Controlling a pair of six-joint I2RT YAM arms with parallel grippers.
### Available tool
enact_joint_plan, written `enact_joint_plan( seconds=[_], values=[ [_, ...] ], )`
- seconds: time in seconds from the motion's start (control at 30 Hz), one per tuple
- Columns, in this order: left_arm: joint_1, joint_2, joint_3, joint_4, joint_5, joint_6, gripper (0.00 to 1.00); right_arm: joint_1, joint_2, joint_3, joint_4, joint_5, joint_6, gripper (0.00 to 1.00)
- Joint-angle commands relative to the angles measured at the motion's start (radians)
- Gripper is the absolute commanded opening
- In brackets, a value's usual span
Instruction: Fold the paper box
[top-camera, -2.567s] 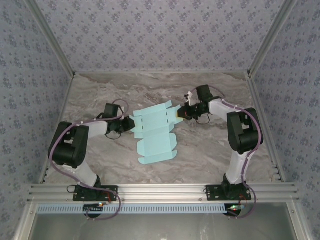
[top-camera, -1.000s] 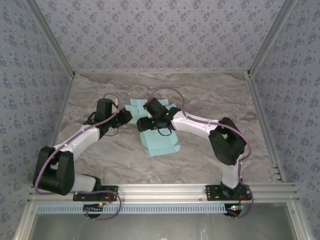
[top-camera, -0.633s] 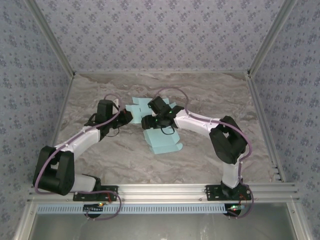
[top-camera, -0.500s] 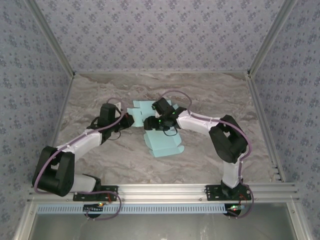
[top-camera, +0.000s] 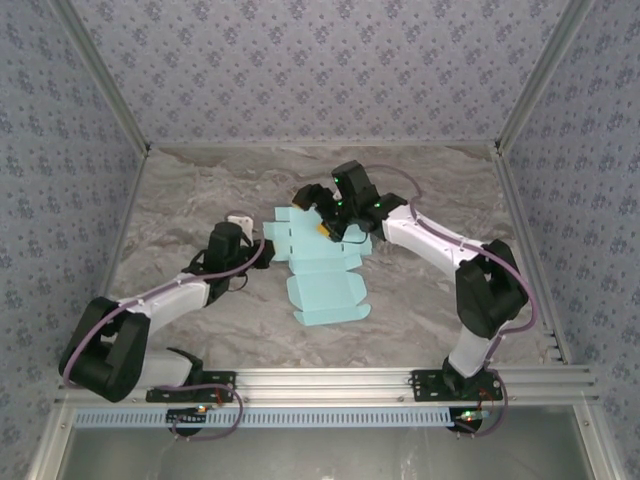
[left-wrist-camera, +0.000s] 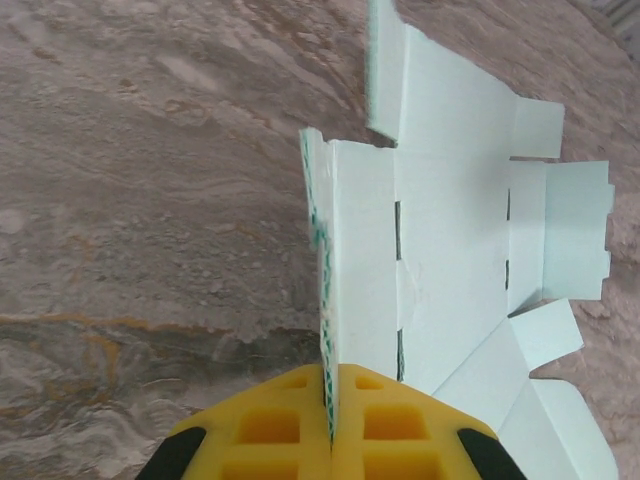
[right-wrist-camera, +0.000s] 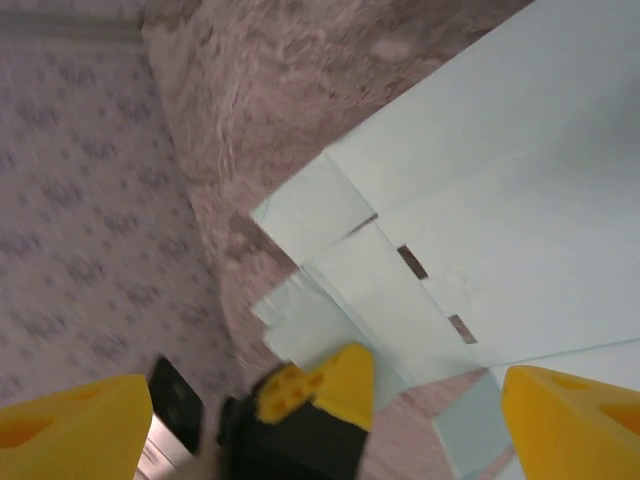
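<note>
The paper box (top-camera: 322, 276) is a pale light-blue die-cut blank lying mostly flat on the marble table (top-camera: 180, 200), with flaps and tabs spread out. My left gripper (top-camera: 262, 249) is shut on the blank's left edge. In the left wrist view, the yellow fingers (left-wrist-camera: 385, 425) of the left gripper (left-wrist-camera: 328, 372) pinch a side flap of the paper box (left-wrist-camera: 450, 230) that stands up on edge. My right gripper (top-camera: 318, 215) hovers open over the blank's far end. In the right wrist view the right gripper (right-wrist-camera: 325, 385) stands wide open above the paper box (right-wrist-camera: 490, 220), holding nothing.
Patterned walls (top-camera: 300, 70) close the table in at the back, left and right. An aluminium rail (top-camera: 320, 385) runs along the near edge with both arm bases on it. The left gripper's yellow finger (right-wrist-camera: 335, 385) shows in the right wrist view.
My right gripper has opened wide, let go of the blank and risen above it. The left arm shifted slightly nearer, still gripping the edge. More of the blank lies uncovered.
</note>
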Motion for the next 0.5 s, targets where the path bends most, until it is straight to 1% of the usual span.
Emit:
enact_joint_plan(
  seconds=[0.0, 0.1, 0.17, 0.23, 0.37, 0.43, 0.47],
  values=[
    [-0.042, -0.054, -0.015, 0.089, -0.041, 0.063, 0.00, -0.030, 0.053, 0.000, -0.004, -0.030, 0.277, 0.93],
    [-0.080, -0.096, -0.047, 0.119, -0.090, 0.102, 0.00, -0.028, 0.072, 0.006, 0.006, -0.020, 0.355, 0.93],
    [-0.091, -0.120, -0.076, 0.156, -0.103, 0.119, 0.00, -0.027, 0.080, 0.032, -0.092, 0.015, 0.407, 0.93],
    [-0.098, -0.139, -0.111, 0.205, -0.103, 0.137, 0.00, -0.038, 0.103, 0.090, -0.206, 0.012, 0.420, 0.92],
    [-0.100, -0.152, -0.156, 0.271, -0.103, 0.148, 0.00, -0.050, 0.117, 0.093, -0.169, -0.007, 0.428, 0.90],
    [-0.103, -0.150, -0.162, 0.281, -0.100, 0.157, 0.00, -0.050, 0.111, 0.093, -0.169, 0.011, 0.422, 0.86],
    [-0.104, -0.150, -0.166, 0.288, -0.101, 0.160, 0.00, -0.049, 0.111, 0.092, -0.172, 0.014, 0.420, 0.83]
  ],
)
